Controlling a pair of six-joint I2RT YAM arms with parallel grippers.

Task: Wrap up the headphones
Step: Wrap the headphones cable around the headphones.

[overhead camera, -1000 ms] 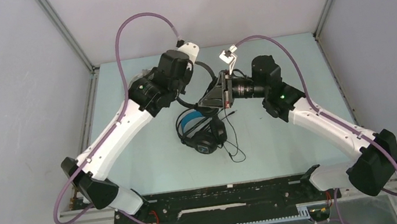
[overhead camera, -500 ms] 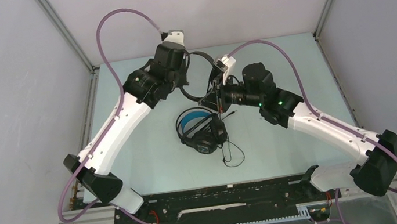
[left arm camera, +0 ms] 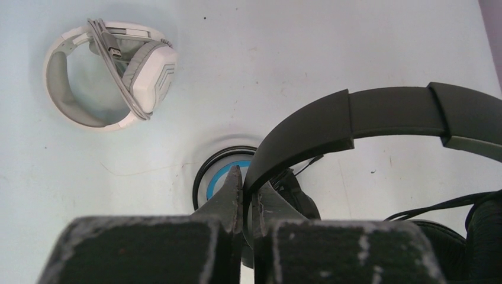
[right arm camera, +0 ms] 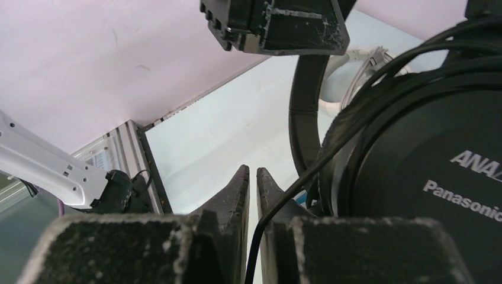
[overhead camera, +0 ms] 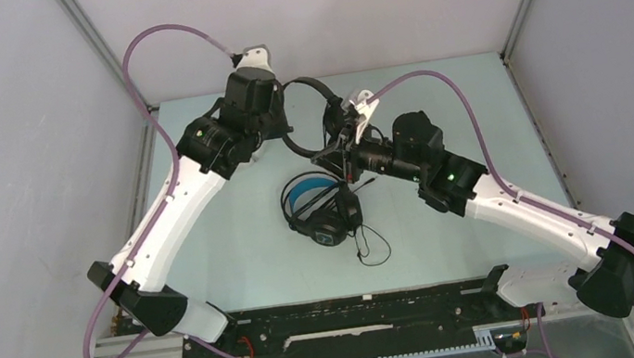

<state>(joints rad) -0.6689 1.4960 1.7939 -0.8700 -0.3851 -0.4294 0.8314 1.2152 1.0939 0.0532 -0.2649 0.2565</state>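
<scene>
Left gripper (left arm camera: 245, 180) is pinching the headband (left arm camera: 331, 121) of the slim black headphones (overhead camera: 309, 83) near its middle, with its fingers pressed together on the band. That set is hanging clear of the table (overhead camera: 451, 226), with the band arching from this gripper across toward the right arm. Right gripper (right arm camera: 250, 177) is sitting just beside the set's earcup (right arm camera: 426, 177), which is marked Panasonic. Its fingers are standing almost together, and the thin black cable (right arm camera: 308, 171) from that earcup is running down into the narrow gap between them, so it is reading as a pinch on the cable. In the top view both grippers are meeting over the far middle of the table, close to each other, with the raised set spanning between them.

Black headphones with blue lining (overhead camera: 301, 191) are lying flat on the table just below and in front of the two grippers, apart from both, the raised set's cord looping loosely to the near side. White-grey headphones (left arm camera: 151, 74) are resting on the table well to one side of the left gripper, with the grey cable wound around them.
</scene>
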